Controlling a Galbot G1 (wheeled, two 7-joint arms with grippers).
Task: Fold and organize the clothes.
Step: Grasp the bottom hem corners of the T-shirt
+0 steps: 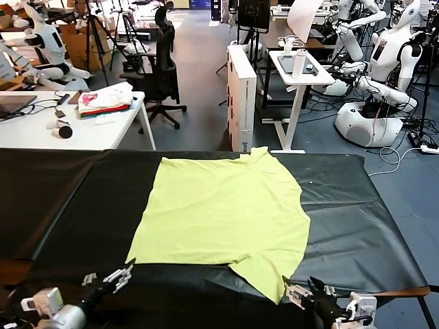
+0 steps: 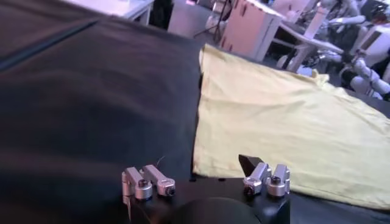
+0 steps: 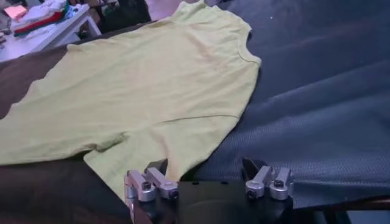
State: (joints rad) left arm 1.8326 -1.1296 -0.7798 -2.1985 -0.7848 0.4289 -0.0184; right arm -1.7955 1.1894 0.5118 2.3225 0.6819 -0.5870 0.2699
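The clothes, one lime-yellow T-shirt (image 1: 226, 212), lie spread flat and sideways on the black-covered table (image 1: 62, 199), hem toward the left and collar toward the right. One sleeve points to the far edge, the other to the near edge. My left gripper (image 1: 108, 279) hovers open just short of the shirt's near left corner (image 2: 210, 164), holding nothing. My right gripper (image 1: 305, 291) is open at the near sleeve's tip (image 3: 131, 161); the cloth edge lies just ahead of its fingers, and nothing is gripped. The left gripper (image 2: 204, 167) and the right gripper (image 3: 204, 165) both show wide-spread fingers.
Behind the table stand a white desk with a white-pink-red fabric pile (image 1: 104, 101), a black office chair (image 1: 161, 68), a white cabinet (image 1: 241, 96), a small white desk (image 1: 298, 75) and parked white robots (image 1: 374, 103). Bare black cover (image 1: 357, 226) lies right of the shirt.
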